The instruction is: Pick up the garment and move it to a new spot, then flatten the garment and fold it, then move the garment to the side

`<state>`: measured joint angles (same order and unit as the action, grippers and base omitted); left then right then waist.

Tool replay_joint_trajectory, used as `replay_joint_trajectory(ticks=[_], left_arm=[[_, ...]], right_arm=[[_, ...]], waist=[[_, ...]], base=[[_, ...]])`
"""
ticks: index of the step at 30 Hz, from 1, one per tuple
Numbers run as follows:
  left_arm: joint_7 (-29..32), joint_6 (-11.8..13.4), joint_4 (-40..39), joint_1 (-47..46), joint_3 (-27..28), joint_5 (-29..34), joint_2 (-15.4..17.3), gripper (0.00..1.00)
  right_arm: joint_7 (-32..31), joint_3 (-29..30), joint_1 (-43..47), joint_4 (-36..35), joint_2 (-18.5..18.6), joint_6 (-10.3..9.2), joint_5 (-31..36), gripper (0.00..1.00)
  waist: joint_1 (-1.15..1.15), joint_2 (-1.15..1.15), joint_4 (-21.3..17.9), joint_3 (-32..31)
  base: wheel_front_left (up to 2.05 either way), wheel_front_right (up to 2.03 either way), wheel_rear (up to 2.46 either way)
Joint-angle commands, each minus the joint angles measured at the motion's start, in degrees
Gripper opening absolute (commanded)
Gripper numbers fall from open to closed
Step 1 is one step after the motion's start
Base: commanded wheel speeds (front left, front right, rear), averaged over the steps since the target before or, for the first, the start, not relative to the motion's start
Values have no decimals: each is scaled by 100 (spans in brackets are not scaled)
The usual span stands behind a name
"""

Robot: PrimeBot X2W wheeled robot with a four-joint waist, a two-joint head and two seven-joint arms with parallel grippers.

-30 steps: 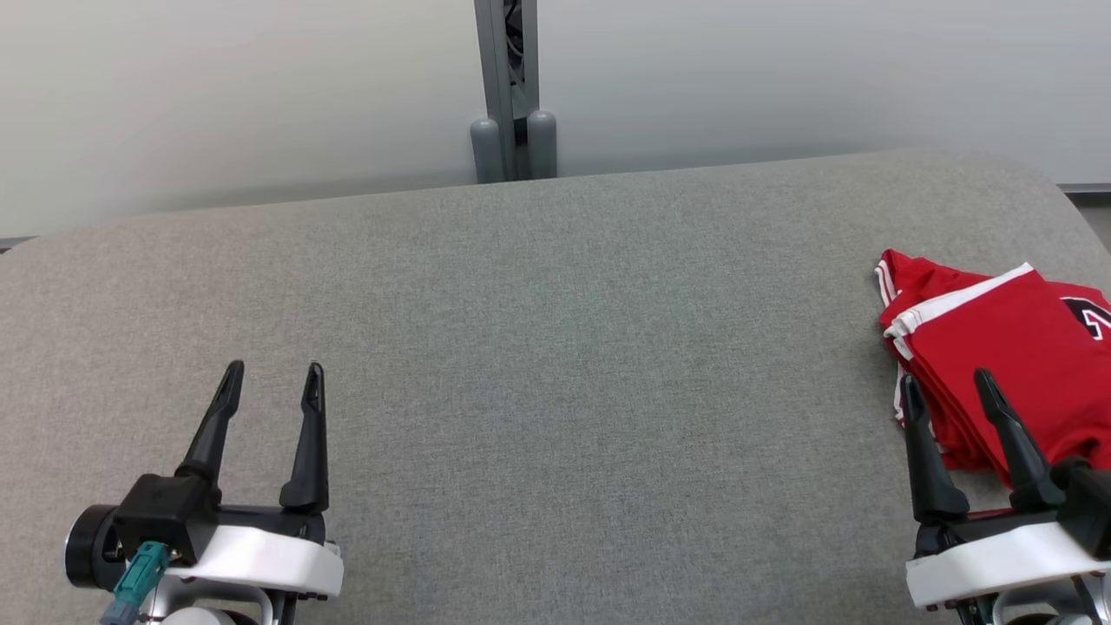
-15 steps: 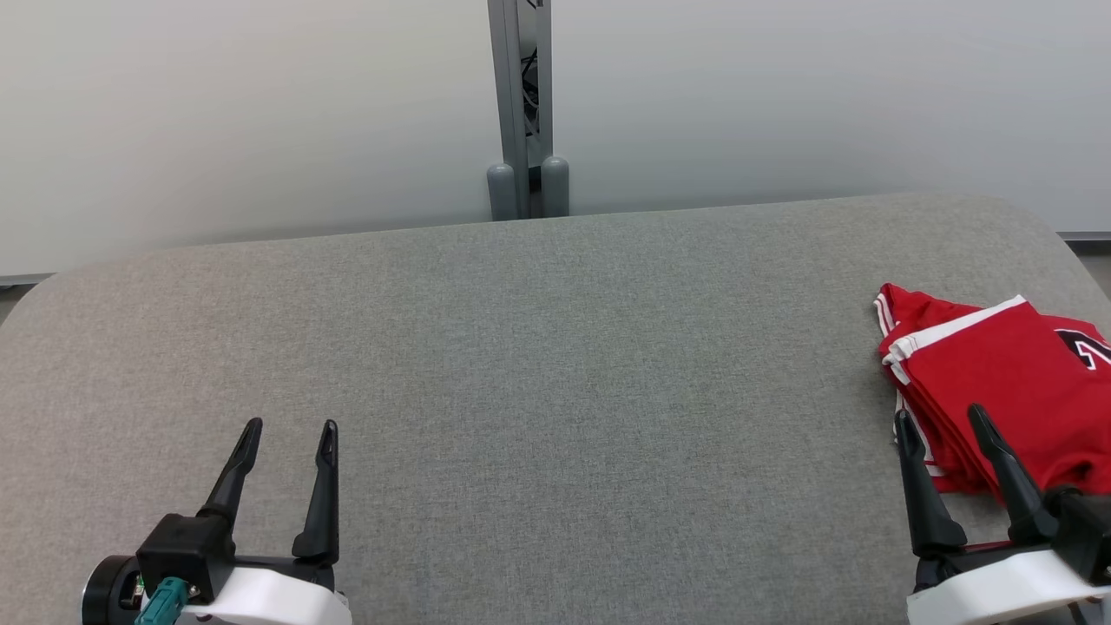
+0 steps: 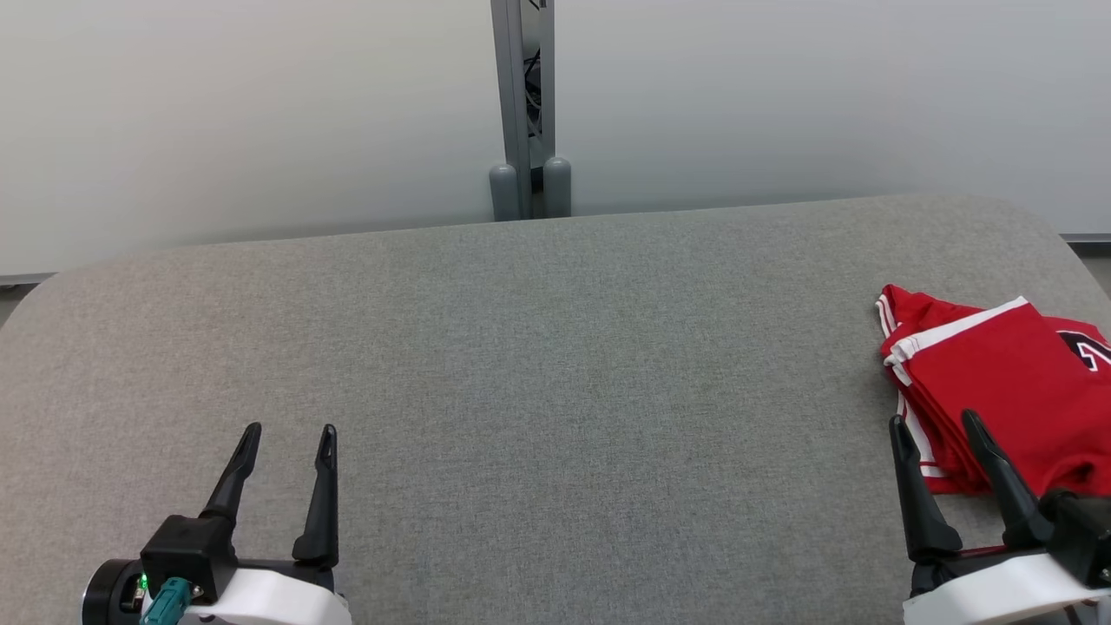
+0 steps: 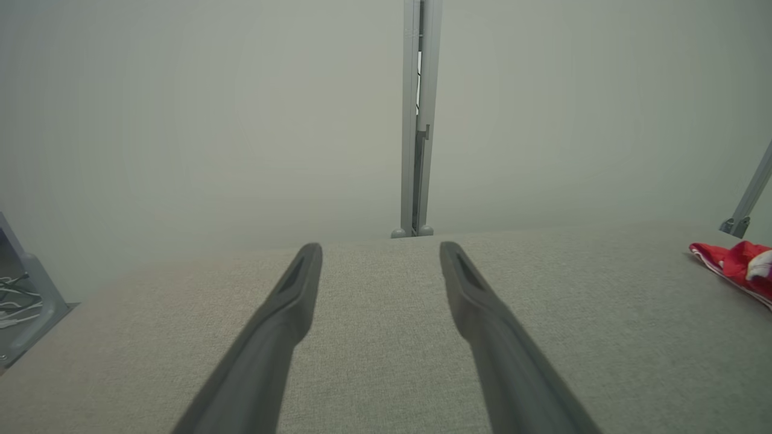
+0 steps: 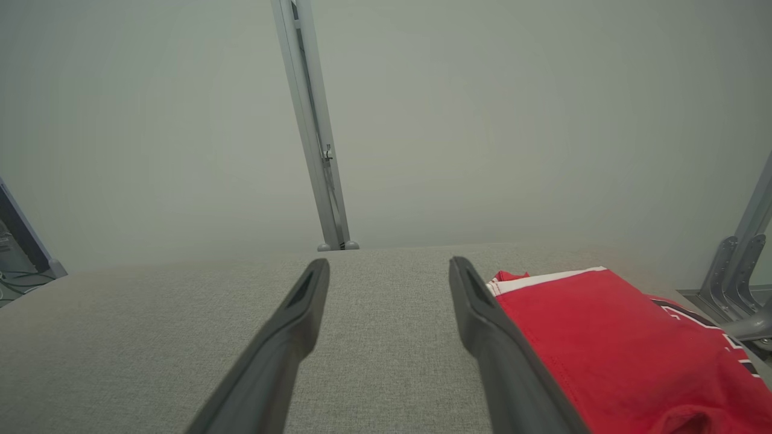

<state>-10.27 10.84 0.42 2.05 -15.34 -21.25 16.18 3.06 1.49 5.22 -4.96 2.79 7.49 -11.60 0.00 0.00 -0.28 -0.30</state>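
A folded red garment point(image 3: 1007, 382) with white trim and a dark number lies at the right edge of the grey padded table point(image 3: 538, 365). It appears in the right wrist view as the red garment point(image 5: 609, 343), and as a red scrap point(image 4: 733, 265) at the far right of the left wrist view. My right gripper point(image 3: 929, 424) is open at the lower right, just in front of the garment's near edge, holding nothing. My left gripper point(image 3: 289, 430) is open at the lower left over bare cloth, far from the garment.
A grey upright post point(image 3: 523, 104) stands behind the table against a pale wall. The table's corners are rounded. A metal bracket point(image 5: 733, 277) stands off the right end, and cables point(image 4: 15, 298) lie beside the left end.
The head camera tilted up one second ago, shifting the whole picture downward. Since half a second ago both grippers and the garment have scarcely moved.
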Motion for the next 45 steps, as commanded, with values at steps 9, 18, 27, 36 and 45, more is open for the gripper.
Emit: replay_joint_trajectory(ticks=[9, 18, 27, 36, 45], left_arm=[[-10, 107, 21, -29, 13, 16, 47, 100], [0, 90, 104, 29, -42, -14, -57, 0], [-53, -134, 298, -49, -53, -820, -231, 0], [-112, -371, 438, -185, -33, -1731, -380, 0], [-160, -567, 548, -288, -17, -2464, -506, 0]], right_arm=[[46, -35, -31, 63, 26, 1, -61, 100], [-2, -57, 16, 152, -37, 0, -83, 0], [-403, 248, -205, 557, 62, 0, -997, 0], [-880, 635, -494, 946, 180, 0, -1979, 0], [-1278, 968, -727, 1256, 265, 0, -2751, 0]], waist=[[0, 0, -3, -9], [0, 0, -5, -21], [0, 0, -3, -9], [0, 0, 1, 8], [0, 0, 4, 23]], base=[[0, 0, 0], [0, 0, 0], [0, 0, 0], [0, 0, 0], [0, 0, 0]])
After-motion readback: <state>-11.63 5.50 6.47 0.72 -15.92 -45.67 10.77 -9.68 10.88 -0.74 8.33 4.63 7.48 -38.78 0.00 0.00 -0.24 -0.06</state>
